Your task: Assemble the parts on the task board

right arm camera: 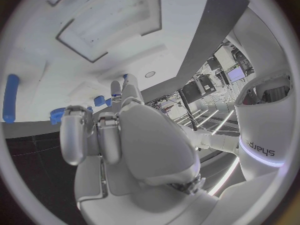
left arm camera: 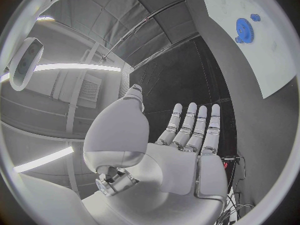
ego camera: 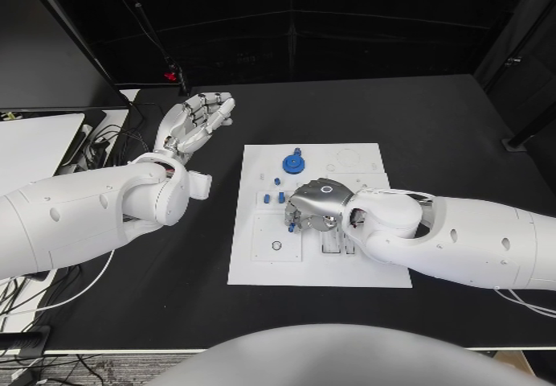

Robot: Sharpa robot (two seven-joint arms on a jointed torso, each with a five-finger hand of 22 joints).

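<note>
The task board (ego camera: pixel 312 265), a white plate longer from near edge to far edge, lies in the middle of the black bench (ego camera: pixel 451 129). At its far end stands a large blue gear (ego camera: pixel 294 164) with a smaller blue gear (ego camera: pixel 298 151) just beyond it, touching or nearly so. A few small blue pegs (ego camera: pixel 271 197) lie close to the board's left edge, near the middle of its length.

The right hand (ego camera: pixel 312 206) hangs over the board's centre, knuckles up, fingers (right arm camera: pixel 78 135) curled downward toward the surface. Whether they grip anything I cannot tell; the hand hides what is beneath it. In the right wrist view a longish blue peg (right arm camera: pixel 10 98) lies flat on the board, apart from the hand.

The left hand (ego camera: pixel 197 119) is held off the board to its left, over bare bench, palm open, its fingers (left arm camera: pixel 194 127) stretched out straight side by side, holding nothing and pointing toward the bench's far edge.
</note>
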